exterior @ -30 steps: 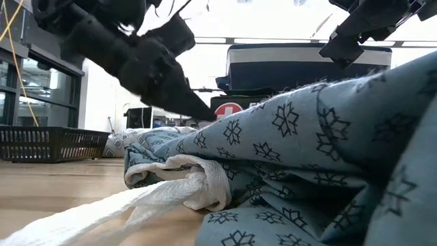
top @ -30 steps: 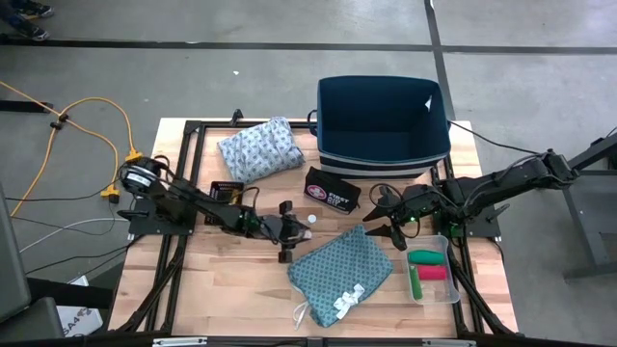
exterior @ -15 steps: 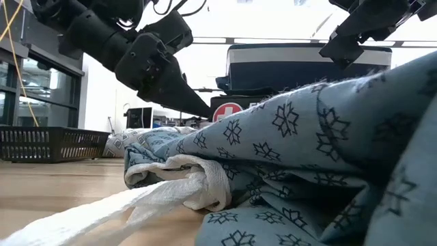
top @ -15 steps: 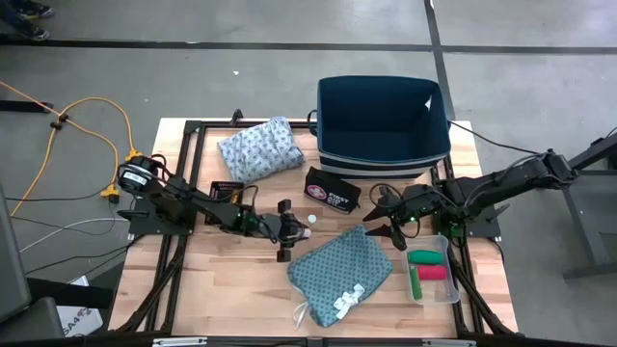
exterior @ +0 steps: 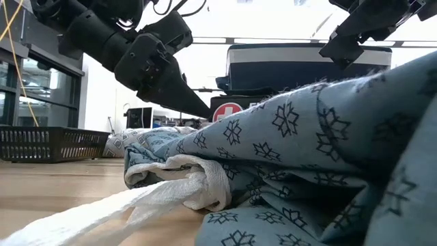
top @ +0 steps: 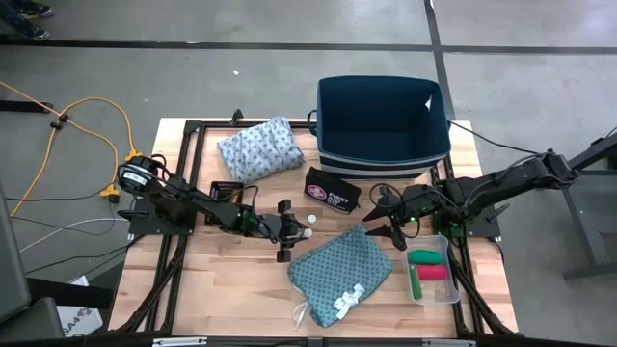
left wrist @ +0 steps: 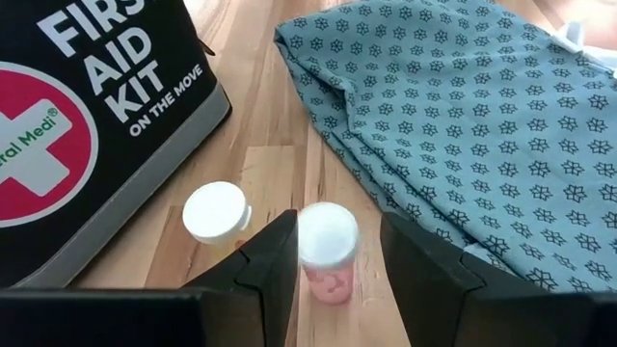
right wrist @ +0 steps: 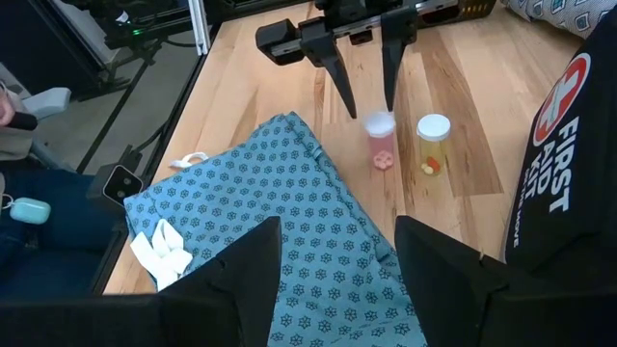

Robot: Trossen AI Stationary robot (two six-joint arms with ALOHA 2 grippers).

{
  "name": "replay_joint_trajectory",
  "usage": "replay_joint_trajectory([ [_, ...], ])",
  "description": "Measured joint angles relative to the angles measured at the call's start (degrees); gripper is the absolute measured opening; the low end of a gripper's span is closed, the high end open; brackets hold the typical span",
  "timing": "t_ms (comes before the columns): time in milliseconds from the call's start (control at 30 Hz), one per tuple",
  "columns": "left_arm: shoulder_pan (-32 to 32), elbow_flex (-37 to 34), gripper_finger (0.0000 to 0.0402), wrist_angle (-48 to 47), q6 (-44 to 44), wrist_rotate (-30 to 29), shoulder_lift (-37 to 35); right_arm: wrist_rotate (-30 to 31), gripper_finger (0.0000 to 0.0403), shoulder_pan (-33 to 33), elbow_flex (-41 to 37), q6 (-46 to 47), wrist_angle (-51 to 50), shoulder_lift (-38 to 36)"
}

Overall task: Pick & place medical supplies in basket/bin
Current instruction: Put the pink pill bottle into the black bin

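A pink pill bottle with a white cap stands on the table beside a yellow one, in front of the black first aid kit. My left gripper is open and slants down, one finger on either side of the pink bottle. Whether a finger touches the cap, I cannot tell. My right gripper hovers open above the far corner of the teal cloth, nothing between its fingers. The pale blue-grey cloth lies at the far left. Green and red rolls lie in a clear tray.
The navy bin stands at the table's far right, behind the first aid kit. A small black basket sits by the left arm. The teal cloth's white ties trail toward the near edge. Bare wood shows at the near left.
In the low view my left gripper's back end has risen a little, then kept still; its fingertips stayed by the pill bottles. Nothing on the table has moved.
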Motion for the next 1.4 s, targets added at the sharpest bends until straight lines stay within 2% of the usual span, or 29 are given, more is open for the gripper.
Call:
replay_joint_trajectory([
  [267, 0.18, 0.0, 0.0149, 0.0, 1.17, -0.11, 0.02, 0.0, 0.0192, 0.0, 0.0, 0.0, 0.0, 0.0],
  [500, 0.46, 0.0, 0.0201, -0.02, 1.18, -0.11, 0.02, 0.0, 0.0192, 0.0, 0.0, 0.02, 0.0, 0.0],
  [633, 0.46, 0.0, 0.0218, -0.62, 1.22, -0.09, 0.05, -0.01, 0.0192, 0.0, 0.0, 0.01, 0.0, 0.0],
  [1067, 0.46, 0.04, 0.022, -3.13, -0.19, -0.39, 1.89, -0.02, 0.0192, 0.0, 0.0, 0.0, 0.01, 0.0],
  [1400, 0.89, 0.04, 0.022, 0.3, -1.28, -0.42, 4.07, -0.01, 0.0192, -0.01, 0.02, 0.01, -0.07, 0.0],
])
